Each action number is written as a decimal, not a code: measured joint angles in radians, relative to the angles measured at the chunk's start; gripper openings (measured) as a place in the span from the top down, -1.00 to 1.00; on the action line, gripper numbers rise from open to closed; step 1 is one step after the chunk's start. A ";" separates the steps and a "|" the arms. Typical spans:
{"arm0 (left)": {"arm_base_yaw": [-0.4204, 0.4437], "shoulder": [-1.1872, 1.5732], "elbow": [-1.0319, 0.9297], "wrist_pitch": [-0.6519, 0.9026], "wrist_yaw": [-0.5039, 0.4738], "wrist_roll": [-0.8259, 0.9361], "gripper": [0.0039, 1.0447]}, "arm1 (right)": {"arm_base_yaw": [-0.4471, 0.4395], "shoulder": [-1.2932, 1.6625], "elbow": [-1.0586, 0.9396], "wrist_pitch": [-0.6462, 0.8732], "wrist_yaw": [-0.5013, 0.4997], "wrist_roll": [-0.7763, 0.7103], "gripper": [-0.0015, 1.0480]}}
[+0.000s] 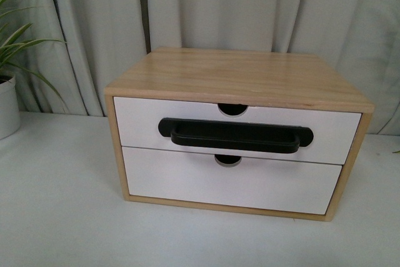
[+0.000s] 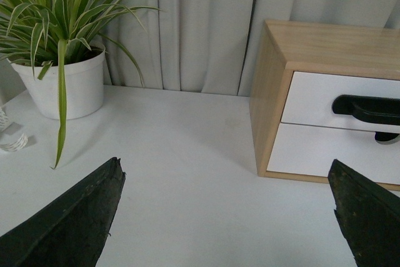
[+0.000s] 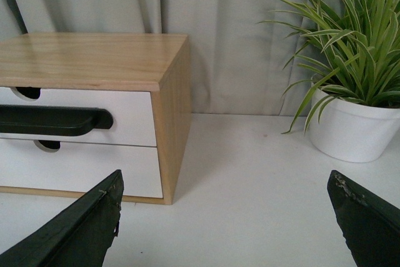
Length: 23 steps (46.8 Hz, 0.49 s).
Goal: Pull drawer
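The drawer (image 1: 237, 130) I am to pull sits in the upper slot of a light wood cabinet (image 1: 244, 76) in the middle of the white table (image 1: 62, 217). Its white front looks level with the cabinet frame. A long black bar handle (image 1: 236, 136) runs across it, under a half-round notch in its top edge. Below it is a plain white lower front (image 1: 231, 182) with a notch of its own.

My left gripper (image 2: 225, 166) is spread wide with nothing between its dark fingers (image 2: 69, 223). It hangs over bare table, to the near left of the cabinet and well apart from it. My right gripper (image 3: 226, 176) is spread just as wide and holds nothing, over the table to the near right of the cabinet.

A pale curtain (image 1: 250, 4) hangs along the far side. A spider plant in a white pot (image 2: 59, 89) stands far left on the table, and only its edge shows in the front view. The right wrist view shows a second plant in a white pot (image 3: 350, 129) far right. At the edge of the left wrist view lies a small white striped thing (image 2: 11, 136) that I cannot make out. Both grippers show only in the wrist views.
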 joint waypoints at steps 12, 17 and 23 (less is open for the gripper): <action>0.000 0.000 0.000 0.000 0.000 0.000 -0.89 | 0.000 0.000 0.000 0.000 0.000 0.000 -0.83; 0.000 0.000 0.000 0.000 0.000 0.000 -0.89 | 0.000 0.000 0.000 0.000 0.000 0.000 -0.83; 0.000 0.000 0.000 0.000 0.000 0.000 -0.89 | 0.000 0.000 0.000 0.000 0.000 0.000 -0.83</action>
